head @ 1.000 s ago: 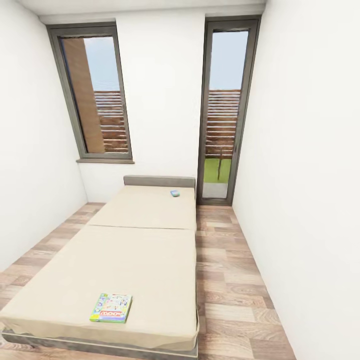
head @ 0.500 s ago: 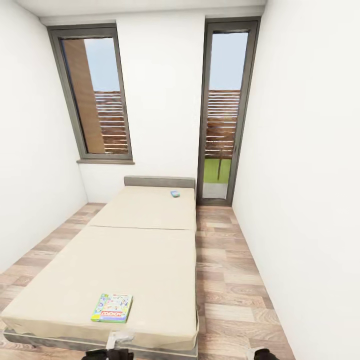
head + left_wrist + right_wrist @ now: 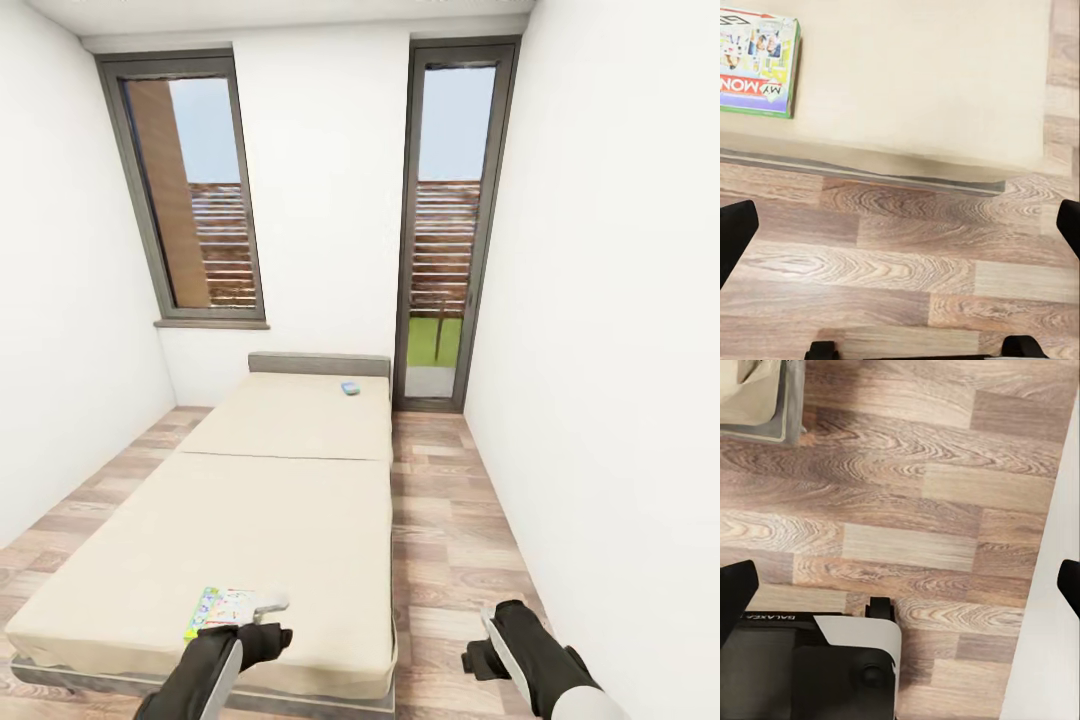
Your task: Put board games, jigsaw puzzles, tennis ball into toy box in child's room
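Observation:
A green-edged illustrated board game (image 3: 222, 608) lies flat on the near end of the bed (image 3: 280, 500); the left wrist view shows its red title band (image 3: 756, 61). A small blue board game (image 3: 349, 388) rests by the grey headboard. My left gripper (image 3: 262, 622) hovers over the bed's near edge, just right of the green-edged game and overlapping its corner, open and holding nothing (image 3: 900, 232). My right gripper (image 3: 488, 640) is open above the wood floor, right of the bed (image 3: 900, 585). The table, toy box, jigsaw puzzles and tennis ball are out of view.
White walls close in on the left and right. A wood-plank floor strip (image 3: 450, 540) runs along the bed's right side to a tall glass door (image 3: 445, 230). A tall window (image 3: 195, 190) stands behind the headboard. My base (image 3: 795, 667) sits below the right gripper.
Both arms have risen into the head view from below. The left gripper now overlaps the near game's right corner. The games have not moved.

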### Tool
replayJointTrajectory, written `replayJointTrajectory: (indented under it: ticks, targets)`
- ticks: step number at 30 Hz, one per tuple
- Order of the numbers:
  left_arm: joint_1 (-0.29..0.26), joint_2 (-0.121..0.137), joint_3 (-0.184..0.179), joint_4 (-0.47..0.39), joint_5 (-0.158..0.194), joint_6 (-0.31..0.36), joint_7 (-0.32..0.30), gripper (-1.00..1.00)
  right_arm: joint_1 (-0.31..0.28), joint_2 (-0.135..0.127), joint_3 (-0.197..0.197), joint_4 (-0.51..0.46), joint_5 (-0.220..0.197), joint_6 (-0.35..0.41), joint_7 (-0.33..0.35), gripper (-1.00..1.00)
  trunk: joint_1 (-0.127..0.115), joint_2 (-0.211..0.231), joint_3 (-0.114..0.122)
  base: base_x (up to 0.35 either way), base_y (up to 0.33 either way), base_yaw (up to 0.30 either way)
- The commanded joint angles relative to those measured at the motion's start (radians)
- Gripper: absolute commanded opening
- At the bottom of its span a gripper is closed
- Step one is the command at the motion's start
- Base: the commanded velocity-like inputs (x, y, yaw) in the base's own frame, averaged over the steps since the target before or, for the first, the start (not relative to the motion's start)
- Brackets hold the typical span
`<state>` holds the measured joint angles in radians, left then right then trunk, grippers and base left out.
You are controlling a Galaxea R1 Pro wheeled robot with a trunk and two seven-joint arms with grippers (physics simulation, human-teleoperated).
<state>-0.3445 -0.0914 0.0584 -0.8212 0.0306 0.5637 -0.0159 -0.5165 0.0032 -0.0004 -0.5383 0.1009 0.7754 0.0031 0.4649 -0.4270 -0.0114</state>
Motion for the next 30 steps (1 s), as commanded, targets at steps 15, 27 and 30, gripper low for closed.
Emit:
replayJointTrajectory:
  ticks: [15,27,30]
  targets:
    - [-0.005,-0.04,-0.031,-0.217,0.017,0.157,0.003,1.0,0.121,-0.007,0.002,-0.531,0.008,0.201,0.013,1.0,-0.015,0.027,0.011,0.0,0.0,0.0]
    - [-0.002,-0.054,-0.095,-0.244,0.113,0.175,0.007,1.0,0.136,-0.005,-0.007,-0.633,-0.011,0.272,0.022,1.0,-0.015,0.027,0.011,0.0,0.0,0.0]
    - [0.005,-0.053,-0.109,-0.249,0.149,0.173,0.011,1.0,0.137,-0.003,-0.007,-0.642,-0.025,0.272,0.025,1.0,-0.015,0.027,0.011,0.0,0.0,0.0]
